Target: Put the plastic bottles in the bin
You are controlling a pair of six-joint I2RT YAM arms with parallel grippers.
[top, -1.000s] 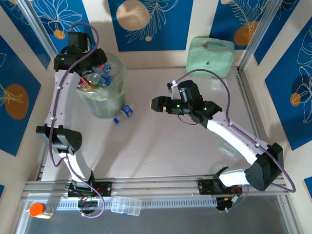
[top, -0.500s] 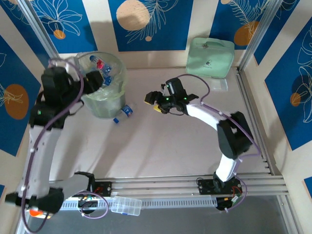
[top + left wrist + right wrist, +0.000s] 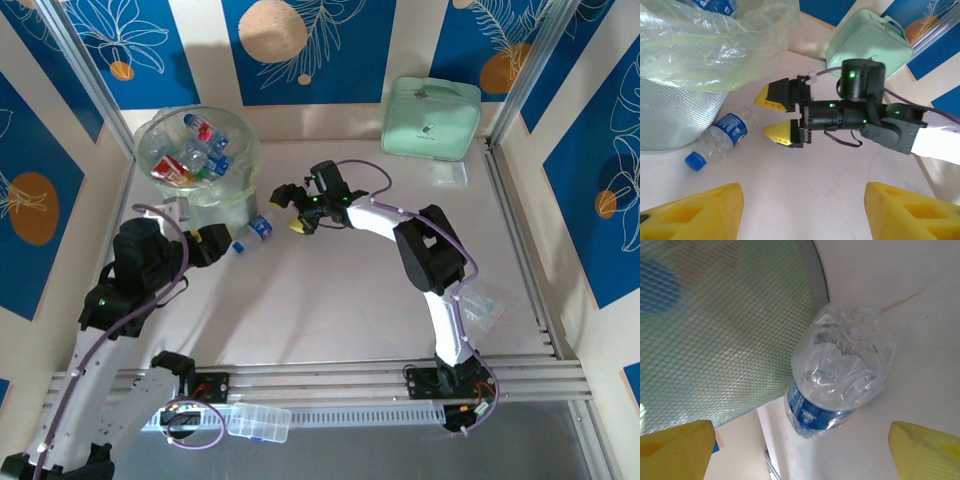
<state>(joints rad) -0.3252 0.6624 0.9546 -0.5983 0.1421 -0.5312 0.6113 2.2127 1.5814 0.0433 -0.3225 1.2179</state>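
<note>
One crushed clear plastic bottle [image 3: 255, 229] with a blue cap and blue label lies on the table against the foot of the bin [image 3: 233, 196]. The bin, a translucent bucket lined with a clear bag, holds several plastic bottles [image 3: 190, 155]. My right gripper [image 3: 286, 210] stands open just right of the lying bottle [image 3: 840, 375], facing it, with the bin's mesh wall [image 3: 725, 325] behind. My left gripper [image 3: 218, 243] is part open high over the table, just left of that bottle [image 3: 722, 135]. Its wrist view looks across at the right gripper [image 3: 774, 114]. Neither holds anything.
A mint-green zip pouch [image 3: 430, 118] sits against the back wall, also in the left wrist view [image 3: 867, 42]. A flat clear lidded box [image 3: 258, 422] rests on the front rail. Small clear plastic scraps [image 3: 480, 308] lie at the right.
My left arm has come off the bin and swung across toward the lying bottle. My right gripper has moved left toward that bottle and opened wider.
</note>
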